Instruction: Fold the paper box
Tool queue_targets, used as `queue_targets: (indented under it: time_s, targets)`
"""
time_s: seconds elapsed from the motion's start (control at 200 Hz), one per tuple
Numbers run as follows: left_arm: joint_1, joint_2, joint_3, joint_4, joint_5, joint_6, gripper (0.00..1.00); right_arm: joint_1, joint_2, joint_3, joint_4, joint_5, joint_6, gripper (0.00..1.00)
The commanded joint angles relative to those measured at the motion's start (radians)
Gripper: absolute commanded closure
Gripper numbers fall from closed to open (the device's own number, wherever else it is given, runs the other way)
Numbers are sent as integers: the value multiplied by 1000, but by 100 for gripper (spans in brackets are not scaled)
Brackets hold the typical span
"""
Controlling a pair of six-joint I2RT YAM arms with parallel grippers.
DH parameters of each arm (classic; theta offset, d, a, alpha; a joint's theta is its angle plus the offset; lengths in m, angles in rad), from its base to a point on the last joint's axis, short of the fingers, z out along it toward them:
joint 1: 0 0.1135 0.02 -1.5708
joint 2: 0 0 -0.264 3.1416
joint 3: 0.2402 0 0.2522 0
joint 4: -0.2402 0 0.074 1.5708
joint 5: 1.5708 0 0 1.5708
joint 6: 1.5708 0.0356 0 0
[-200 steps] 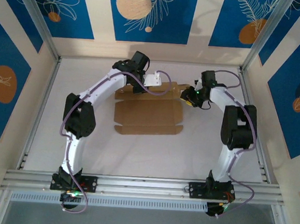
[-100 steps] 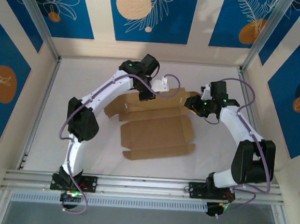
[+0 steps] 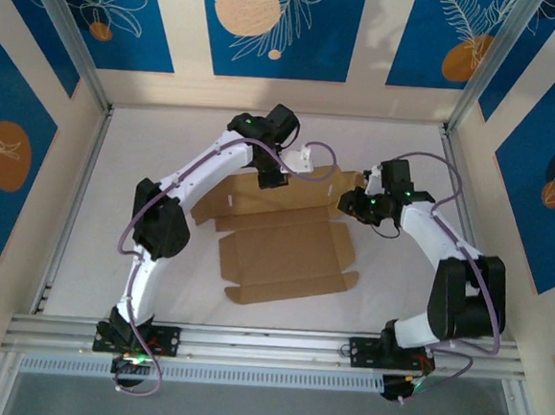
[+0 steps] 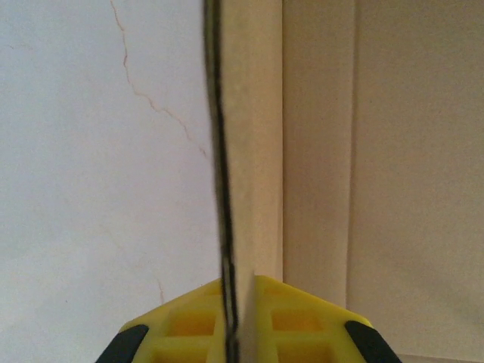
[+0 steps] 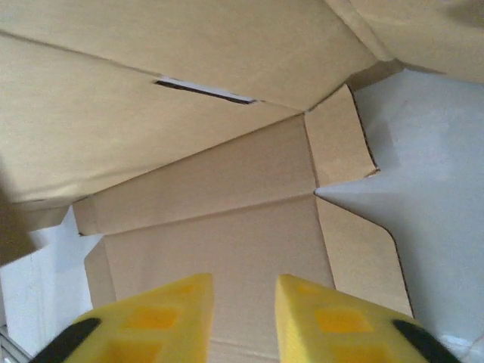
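A flat, die-cut paper box [image 3: 283, 256] of plain brown corrugated cardboard, with notched flaps, lies at the middle of the matte white table [image 3: 101, 251]. The left gripper [image 3: 272, 176] grips its 12 o'clock edge. The left wrist view adds that the yellow pads [image 4: 189, 325] pinch a raised flap, seen edge-on. At 2 o'clock the right gripper [image 3: 347, 201] hovers. The right wrist view shows its yellow fingers [image 5: 151, 318] apart above a panel, and a narrow slot [image 5: 204, 89] beyond.
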State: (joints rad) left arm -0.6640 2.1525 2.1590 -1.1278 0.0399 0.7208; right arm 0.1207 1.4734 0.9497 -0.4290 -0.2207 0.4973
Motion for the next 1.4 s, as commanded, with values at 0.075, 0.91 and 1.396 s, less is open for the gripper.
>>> queue_targets:
  time_s: [0.075, 0.91, 1.396]
  targets:
    - [2, 56, 12, -15, -19, 41, 100, -39, 74, 2, 77, -16, 60, 89]
    - [2, 42, -6, 20, -2, 8, 100, -9, 330, 149, 76, 132, 89, 84]
    - [2, 46, -5, 34, -8, -25, 100, 16, 258, 70, 211, -113, 173, 83]
